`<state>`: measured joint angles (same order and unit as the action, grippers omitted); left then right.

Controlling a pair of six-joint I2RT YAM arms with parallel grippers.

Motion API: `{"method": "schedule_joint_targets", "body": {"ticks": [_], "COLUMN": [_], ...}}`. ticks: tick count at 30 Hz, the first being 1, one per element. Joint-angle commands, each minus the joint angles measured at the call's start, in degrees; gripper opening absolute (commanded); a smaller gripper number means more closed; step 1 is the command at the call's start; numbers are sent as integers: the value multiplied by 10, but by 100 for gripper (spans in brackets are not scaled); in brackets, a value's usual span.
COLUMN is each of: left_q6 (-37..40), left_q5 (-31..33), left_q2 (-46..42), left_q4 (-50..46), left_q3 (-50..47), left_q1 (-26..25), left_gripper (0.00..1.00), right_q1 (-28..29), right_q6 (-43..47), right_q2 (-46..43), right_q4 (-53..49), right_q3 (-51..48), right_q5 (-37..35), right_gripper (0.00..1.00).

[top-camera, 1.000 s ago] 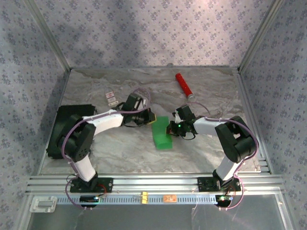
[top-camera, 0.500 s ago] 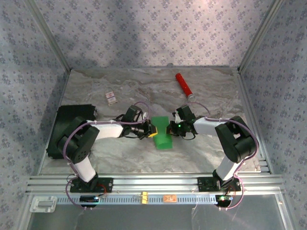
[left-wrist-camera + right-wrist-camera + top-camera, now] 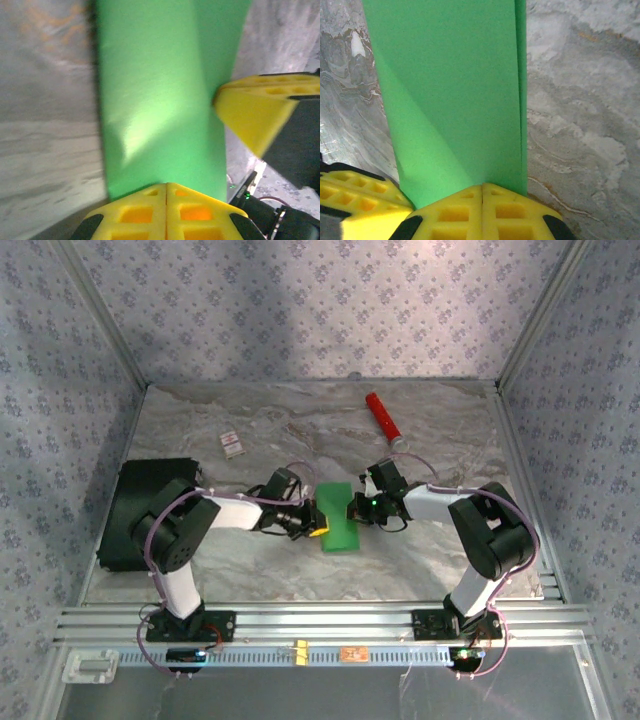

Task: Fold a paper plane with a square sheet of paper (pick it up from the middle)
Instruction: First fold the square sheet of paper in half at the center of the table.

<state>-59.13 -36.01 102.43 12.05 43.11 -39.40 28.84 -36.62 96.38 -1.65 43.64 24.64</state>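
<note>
table (image 3: 250, 560): grey marble | red cylinder (image 3: 382, 417): far right | white card (image 3: 232, 445): far left | black box (image 3: 135, 502): left edge | green paper (image 3: 338, 527): centre

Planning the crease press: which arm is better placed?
Right, probably: the right gripper is shut on the green paper beside its folded edge; the left gripper slides shut along the opposite side, not pinching it.

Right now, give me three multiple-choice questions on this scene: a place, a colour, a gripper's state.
1. Where on the table is the black box? A left edge; B far right corner; C centre.
2. What colour is the cylinder? A blue; B red; C white.
3. The right gripper is: A wide open; B shut on nothing; C shut on the green paper.
Answers: A, it lies along the left side; B, it is plainly red; C, its closed fingers pinch the paper's edge.
</note>
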Motion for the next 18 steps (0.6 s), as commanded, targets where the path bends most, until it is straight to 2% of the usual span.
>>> {"method": "schedule_joint_targets", "body": {"ticks": [1, 6, 14, 18], "left_q6": [26, 45, 22, -6], "left_q5": [14, 30, 28, 13], "left_q2": [4, -6, -70, -85], "left_q4": [-15, -40, -45, -7], "left_q3": [-26, -29, -10, -18], "left_q1": [-3, -3, -3, -7], "left_gripper": [7, 6, 7, 8], "right_q1": [-1, -1, -2, -3], "right_q6": [-4, -3, 0, 0], "right_q2": [13, 15, 10, 7], "right_q4": [-54, -55, -60, -59], "right_q3": [-24, -22, -21, -24], "right_q5": [-48, -46, -47, -48], "right_gripper": [1, 1, 1, 1]}}
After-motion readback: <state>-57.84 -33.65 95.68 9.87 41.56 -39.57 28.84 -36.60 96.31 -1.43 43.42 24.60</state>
